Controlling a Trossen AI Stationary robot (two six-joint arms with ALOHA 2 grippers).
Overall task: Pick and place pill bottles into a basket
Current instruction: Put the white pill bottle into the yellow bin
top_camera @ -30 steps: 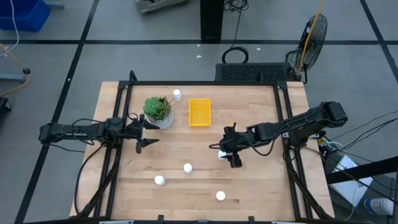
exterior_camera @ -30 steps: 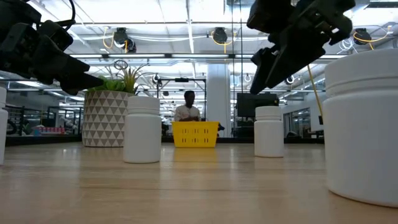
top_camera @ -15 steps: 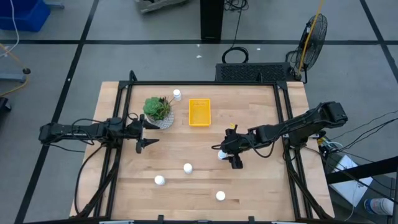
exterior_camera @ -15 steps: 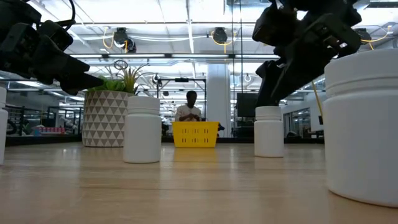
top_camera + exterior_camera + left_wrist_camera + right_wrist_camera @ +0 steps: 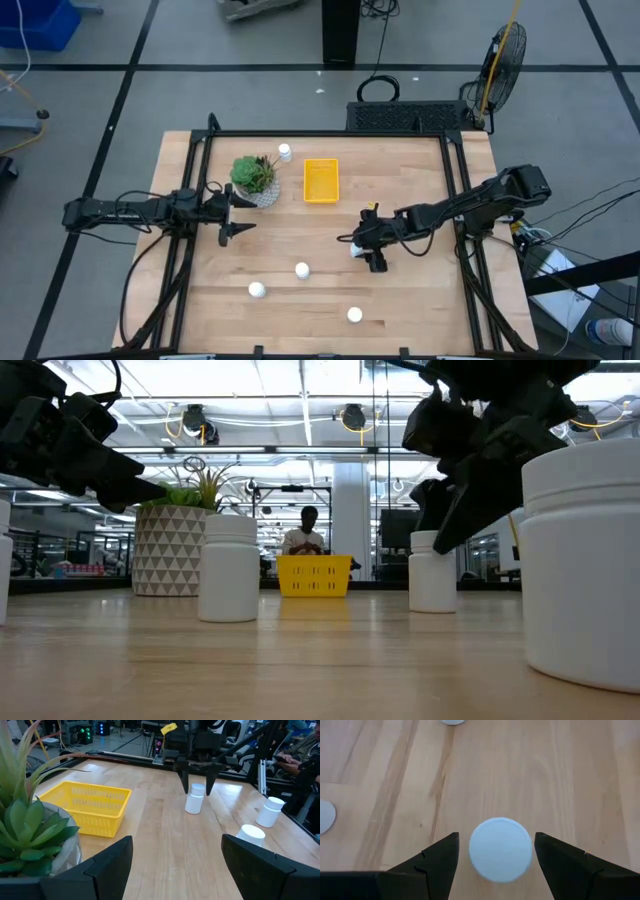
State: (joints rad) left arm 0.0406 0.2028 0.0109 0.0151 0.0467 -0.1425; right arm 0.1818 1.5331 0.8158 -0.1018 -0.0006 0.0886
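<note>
My right gripper [image 5: 366, 249] is open and points down at a white pill bottle [image 5: 356, 249] that stands on the table right of centre. In the right wrist view its two fingers stand on either side of the bottle's cap [image 5: 500, 849], with small gaps. My left gripper [image 5: 232, 216] is open and empty, beside the plant pot [image 5: 262, 195]. The yellow basket [image 5: 321, 180] stands at the far middle of the table. Other bottles stand behind the plant [image 5: 285, 152] and toward the near edge [image 5: 302, 269], [image 5: 257, 289], [image 5: 354, 314].
A green succulent [image 5: 252, 174] in its patterned pot stands left of the basket. Dark frame rails [image 5: 192, 200] run along the table's left, right and far sides. A person [image 5: 306, 532] shows in the room beyond the table. Bare wood lies between basket and right gripper.
My right gripper has gone down over the pill bottle, and its open fingers now stand on either side of the bottle. The bottle has stayed where it was.
</note>
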